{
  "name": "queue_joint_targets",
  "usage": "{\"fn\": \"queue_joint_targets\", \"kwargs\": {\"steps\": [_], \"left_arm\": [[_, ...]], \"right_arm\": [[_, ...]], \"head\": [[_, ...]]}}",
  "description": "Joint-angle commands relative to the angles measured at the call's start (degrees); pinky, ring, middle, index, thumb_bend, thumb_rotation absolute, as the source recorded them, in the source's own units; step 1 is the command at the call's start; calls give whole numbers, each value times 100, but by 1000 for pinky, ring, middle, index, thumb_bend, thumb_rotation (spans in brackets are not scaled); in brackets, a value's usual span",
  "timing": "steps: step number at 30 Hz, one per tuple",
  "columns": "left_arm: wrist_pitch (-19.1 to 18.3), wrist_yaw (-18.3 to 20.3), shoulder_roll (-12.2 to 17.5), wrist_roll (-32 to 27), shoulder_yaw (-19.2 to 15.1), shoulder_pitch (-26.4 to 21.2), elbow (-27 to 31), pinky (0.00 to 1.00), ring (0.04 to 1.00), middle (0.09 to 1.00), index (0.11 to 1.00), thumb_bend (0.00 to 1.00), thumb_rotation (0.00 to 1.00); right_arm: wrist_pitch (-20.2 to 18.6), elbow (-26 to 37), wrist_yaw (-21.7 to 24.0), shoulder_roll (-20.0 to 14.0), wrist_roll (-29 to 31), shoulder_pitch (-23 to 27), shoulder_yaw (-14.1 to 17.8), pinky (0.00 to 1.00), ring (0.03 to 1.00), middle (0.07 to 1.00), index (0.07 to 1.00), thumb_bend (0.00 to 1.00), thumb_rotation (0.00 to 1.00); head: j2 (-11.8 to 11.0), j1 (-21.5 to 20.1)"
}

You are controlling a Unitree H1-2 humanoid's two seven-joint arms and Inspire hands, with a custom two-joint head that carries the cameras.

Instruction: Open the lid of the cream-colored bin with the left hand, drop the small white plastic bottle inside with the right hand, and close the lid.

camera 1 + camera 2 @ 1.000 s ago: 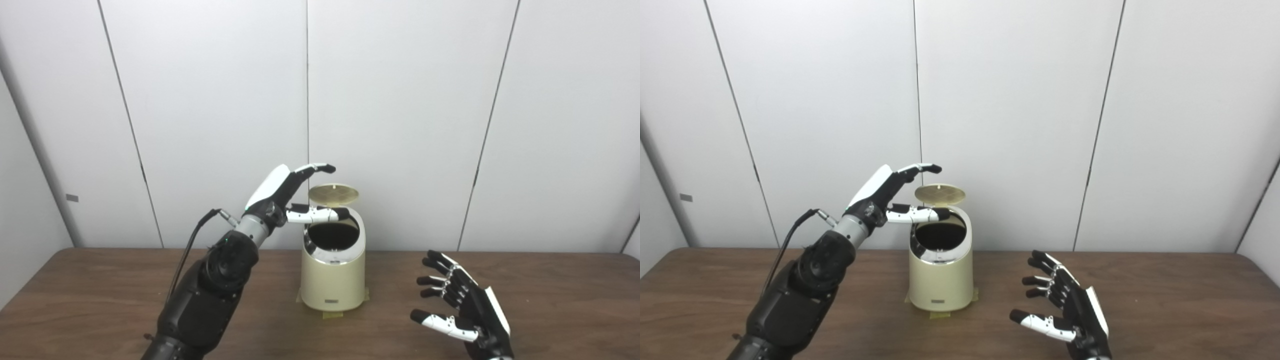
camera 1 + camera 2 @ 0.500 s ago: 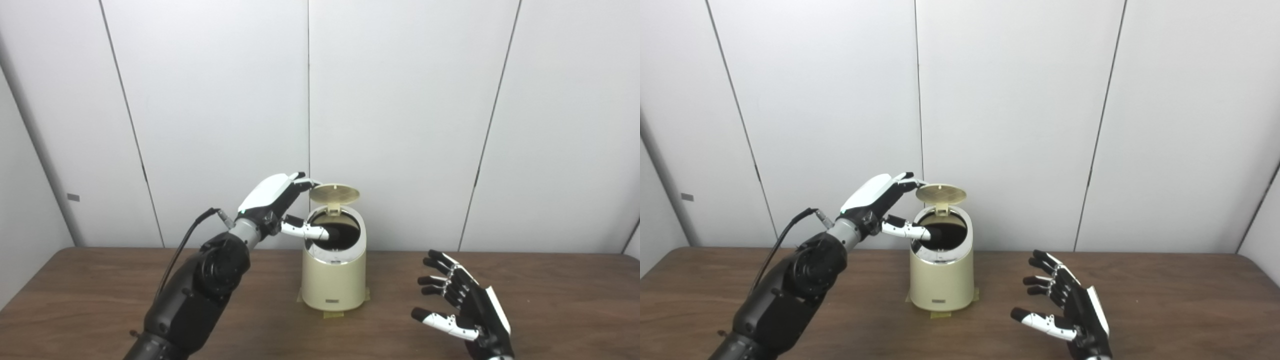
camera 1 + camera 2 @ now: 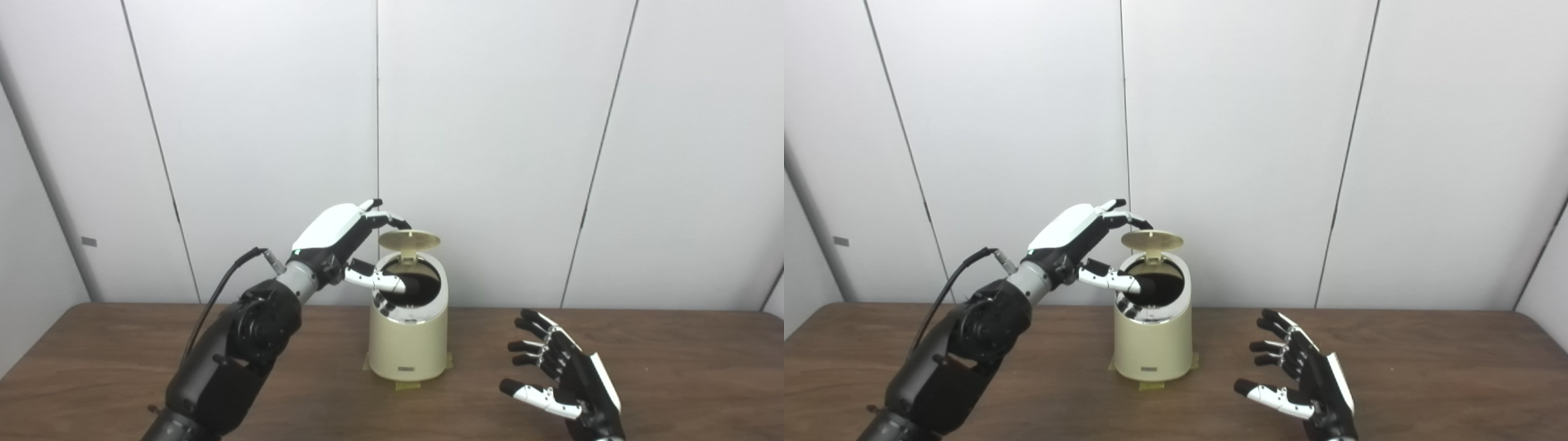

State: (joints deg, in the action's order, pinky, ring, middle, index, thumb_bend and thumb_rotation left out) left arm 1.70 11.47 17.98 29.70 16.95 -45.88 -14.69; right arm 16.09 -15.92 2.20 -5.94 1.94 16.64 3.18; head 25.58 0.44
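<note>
The cream-colored bin (image 3: 407, 343) stands at the table's middle with its dark mouth showing. Its round lid (image 3: 408, 239) is raised on the rear hinge and tilted forward, nearly level. My left hand (image 3: 343, 236) hovers at the bin's upper left, open, its fingers curled over the lid's left edge and the thumb reaching over the mouth; whether the fingers touch the lid is unclear. My right hand (image 3: 560, 373) rests open above the table to the bin's right, fingers spread, holding nothing. No small white bottle shows in either view.
The brown wooden table (image 3: 110, 361) runs across the frame. White wall panels (image 3: 490, 122) stand close behind the bin. Tape patches (image 3: 407, 384) sit under the bin's base. A black cable (image 3: 214, 306) loops from my left forearm.
My left hand lowered, its fingers curling down over the lid's left edge. The lid has tipped forward slightly. My right hand barely shifted.
</note>
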Motion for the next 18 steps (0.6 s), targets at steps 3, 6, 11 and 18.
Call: {"fn": "queue_joint_targets", "kwargs": {"steps": [3,6,11,18], "left_arm": [[203,-1,78,36,-35,-173,301,1000,1000,838,794,1000,562],[220,31,78,65,-44,-125,398,1000,1000,831,792,1000,581],[193,150,95,89,-59,-29,555,1000,1000,832,794,1000,550],[313,144,114,224,-34,61,563,1000,1000,816,784,1000,534]], "right_arm": [[154,146,3,-11,37,192,12,598,667,817,829,856,202],[149,144,-10,-8,15,203,8,589,667,813,826,865,212],[99,245,-26,3,-47,188,-23,588,663,808,823,854,202],[-49,427,-92,49,-138,147,-32,590,649,802,821,856,193]], "head": [[15,-16],[25,-39],[40,-67],[78,-88]]}}
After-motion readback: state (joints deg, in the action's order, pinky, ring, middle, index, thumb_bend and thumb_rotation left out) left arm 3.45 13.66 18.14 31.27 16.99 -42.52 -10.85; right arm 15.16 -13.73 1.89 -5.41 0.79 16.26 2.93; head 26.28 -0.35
